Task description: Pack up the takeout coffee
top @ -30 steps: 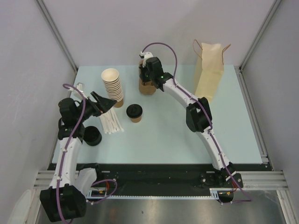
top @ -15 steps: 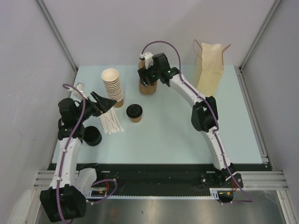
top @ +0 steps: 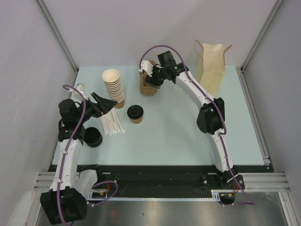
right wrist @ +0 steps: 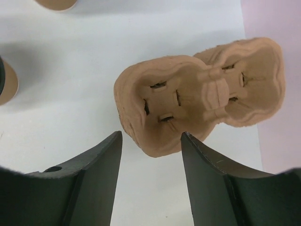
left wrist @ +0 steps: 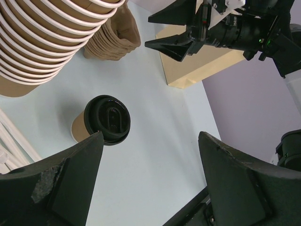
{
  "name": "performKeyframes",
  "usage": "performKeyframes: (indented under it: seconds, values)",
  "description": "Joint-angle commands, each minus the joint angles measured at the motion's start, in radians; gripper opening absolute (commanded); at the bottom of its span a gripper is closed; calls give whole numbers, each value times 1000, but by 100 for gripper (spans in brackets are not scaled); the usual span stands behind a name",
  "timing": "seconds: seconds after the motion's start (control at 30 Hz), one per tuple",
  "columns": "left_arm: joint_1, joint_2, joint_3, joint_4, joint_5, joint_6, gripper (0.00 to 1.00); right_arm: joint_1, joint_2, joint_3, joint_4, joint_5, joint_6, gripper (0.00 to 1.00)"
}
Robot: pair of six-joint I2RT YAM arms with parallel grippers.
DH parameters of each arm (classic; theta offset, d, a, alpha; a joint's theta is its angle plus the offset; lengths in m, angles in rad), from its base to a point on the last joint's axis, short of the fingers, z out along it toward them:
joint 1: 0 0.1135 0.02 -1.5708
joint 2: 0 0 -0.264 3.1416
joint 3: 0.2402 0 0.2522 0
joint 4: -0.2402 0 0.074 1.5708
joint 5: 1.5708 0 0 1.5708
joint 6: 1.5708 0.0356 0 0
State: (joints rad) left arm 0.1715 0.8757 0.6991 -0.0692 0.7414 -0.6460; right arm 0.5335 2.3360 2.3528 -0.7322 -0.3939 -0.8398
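Right fingers (right wrist: 94,179) are hovering, spread apart, over a moulded pulp cup carrier (right wrist: 188,94) on the bench (right wrist: 141,28).
Left fingers (left wrist: 56,188) are gaping toward the ribbed, black-lidded takeout coffee (left wrist: 107,118).

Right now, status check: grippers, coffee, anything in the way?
Left gripper open, hovering beside cup stack. Right gripper open above pulp cup carrier. Lidded coffee upright, untouched. Nothing between left gripper and coffee.

The coffee cup (top: 135,115) is brown with a black lid (left wrist: 110,118), the stacked cups (top: 113,87) are brown with cream insides, the carrier (right wrist: 197,94) is reddish tan, the bag (top: 211,70) is pale tan, and the table (top: 164,136) is pale blue.
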Motion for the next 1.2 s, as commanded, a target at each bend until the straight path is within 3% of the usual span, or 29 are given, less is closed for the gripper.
performKeyframes:
  seconds: [0.0, 0.77, 0.97, 1.13, 1.17]
  values:
    - [11, -24, -10, 23, 24, 9, 87, -1, -10, 16, -36, -79, -179, 57]
    - [23, -14, -12, 23, 26, 19, 88, 13, 77, 36, 2, -76, -212, 42]
    - [23, -11, -10, 22, 27, 20, 88, 11, 91, 45, 4, -72, -220, 27]
    - [25, -6, -9, 22, 29, 22, 87, 10, 102, 46, 1, -63, -231, 27]
    - [25, -6, -9, 22, 27, 19, 87, 8, 105, 48, -1, -63, -234, 23]
